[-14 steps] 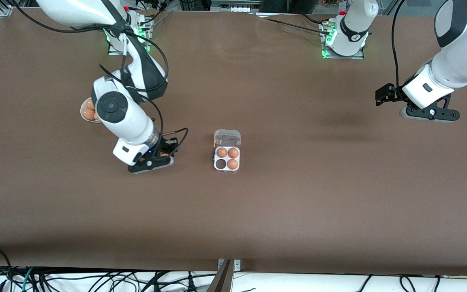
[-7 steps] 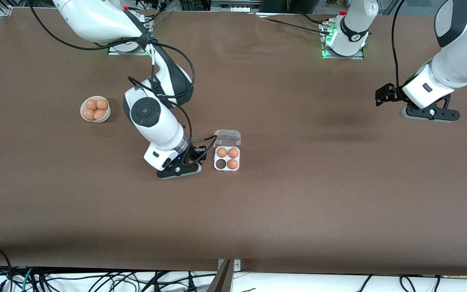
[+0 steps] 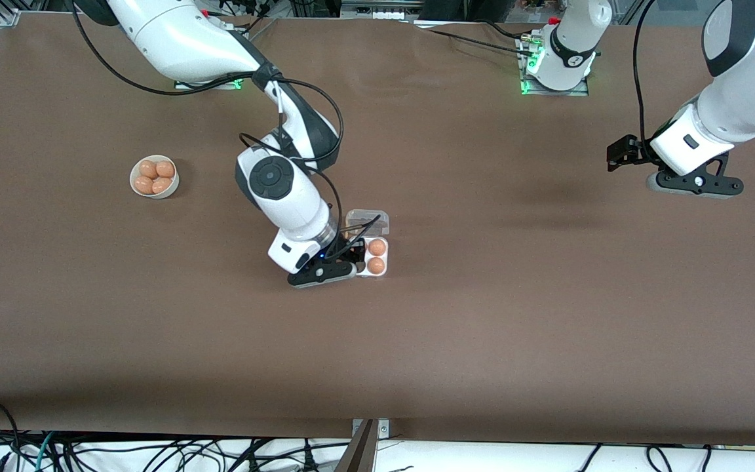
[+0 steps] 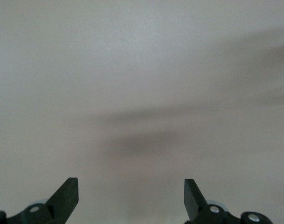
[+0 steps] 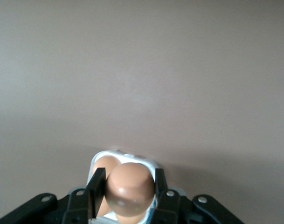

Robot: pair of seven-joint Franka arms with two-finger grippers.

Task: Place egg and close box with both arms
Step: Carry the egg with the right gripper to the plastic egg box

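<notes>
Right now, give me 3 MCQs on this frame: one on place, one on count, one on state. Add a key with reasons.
1. Where is the right pincer?
A. over the bowl
B. over the box
C. at its own base

2. How many eggs lie in the bowl?
A. two
B. four
C. six

3. How is the left pincer?
A. open, holding nothing
B. shut on an egg
C. shut on the lid

Key:
1 B: in the front view it hangs over the box, at the side toward the right arm's end.
2 B: four orange-brown eggs show in it.
3 A: in the left wrist view its fingers stand wide apart over bare table; the right pincer grips the egg.
</notes>
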